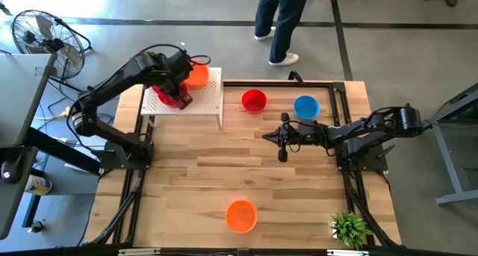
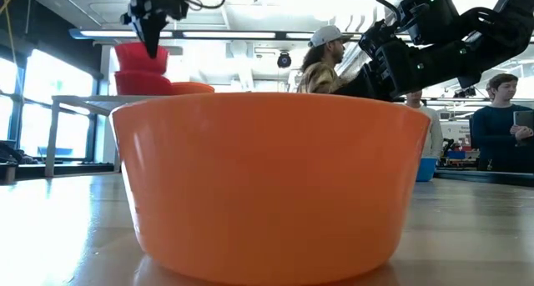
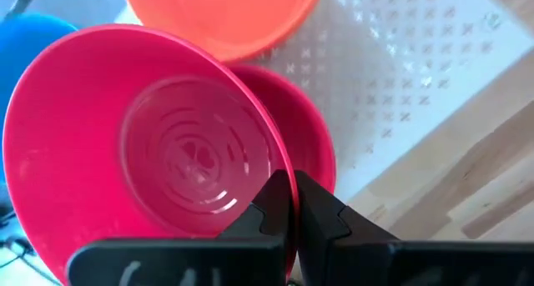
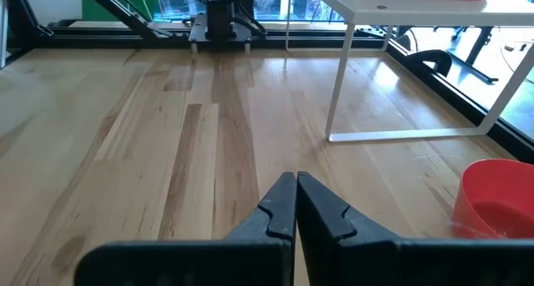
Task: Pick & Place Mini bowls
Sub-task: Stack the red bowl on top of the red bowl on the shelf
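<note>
Over the white perforated stand [image 1: 209, 99] at the upper left of the high view, the left arm is seen bent at the elbow and reaching in from the table's left edge, its wrist angled down. The left gripper [image 3: 292, 204] is clamped on the rim of a tilted red bowl [image 3: 142, 144], one finger inside the wall and one outside. A second red bowl [image 3: 304, 144] is seen just beneath it on the stand, with an orange bowl [image 1: 197, 75] beside them and a blue shape, only partly visible, at the upper left corner of the left wrist view.

The right arm is stretched level from the table's right edge toward the centre, its right gripper [image 1: 264, 136] closed on nothing and held above bare wood. Open tabletop [image 1: 194, 181] is left across the middle and lower part of the high view.

On the table, a lone red bowl [image 1: 254, 101] is set just right of the stand, a blue bowl [image 1: 306, 106] near the right arm, and another orange bowl [image 1: 241, 216] close to the lower edge, filling the low view. A small green plant [image 1: 349, 228] is placed at the lower right corner. A person's legs [image 1: 280, 21] are seen beyond the table's far edge.
</note>
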Controlling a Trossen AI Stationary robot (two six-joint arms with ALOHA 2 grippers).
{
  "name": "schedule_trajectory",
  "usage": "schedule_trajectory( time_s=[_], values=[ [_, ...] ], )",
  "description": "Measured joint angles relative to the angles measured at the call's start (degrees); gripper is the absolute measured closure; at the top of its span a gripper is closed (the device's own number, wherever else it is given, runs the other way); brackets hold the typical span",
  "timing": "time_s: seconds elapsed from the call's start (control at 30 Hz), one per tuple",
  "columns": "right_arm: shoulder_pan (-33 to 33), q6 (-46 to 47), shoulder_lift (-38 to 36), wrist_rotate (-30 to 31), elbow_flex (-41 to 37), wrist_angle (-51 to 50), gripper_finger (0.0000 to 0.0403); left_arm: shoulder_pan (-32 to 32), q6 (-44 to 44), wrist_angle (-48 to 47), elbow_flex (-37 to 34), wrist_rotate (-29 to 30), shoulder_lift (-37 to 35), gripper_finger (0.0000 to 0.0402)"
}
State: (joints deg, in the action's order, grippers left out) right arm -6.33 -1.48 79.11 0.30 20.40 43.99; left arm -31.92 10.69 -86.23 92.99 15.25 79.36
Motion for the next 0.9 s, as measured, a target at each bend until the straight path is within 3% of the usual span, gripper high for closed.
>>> schedule_trajectory(
  time_s=[0.27, 0.63, 0.9],
  values=[
    [0.0, -0.02, 0.0, -0.07, 0.01, -0.01, 0.0403, 0.0, -0.29, 3.5, -6.04, -0.38, -0.51, 0.0402],
    [0.0, -0.04, 0.0, -0.09, 0.01, -0.01, 0.0403, 0.0, -1.44, 5.02, -8.3, -1.4, -0.49, 0.0401],
    [-0.02, -0.04, 0.0, -0.11, 0.0, -0.01, 0.0403, 0.02, -1.46, 5.05, -9.14, -1.88, -0.47, 0.0369]
  ],
)
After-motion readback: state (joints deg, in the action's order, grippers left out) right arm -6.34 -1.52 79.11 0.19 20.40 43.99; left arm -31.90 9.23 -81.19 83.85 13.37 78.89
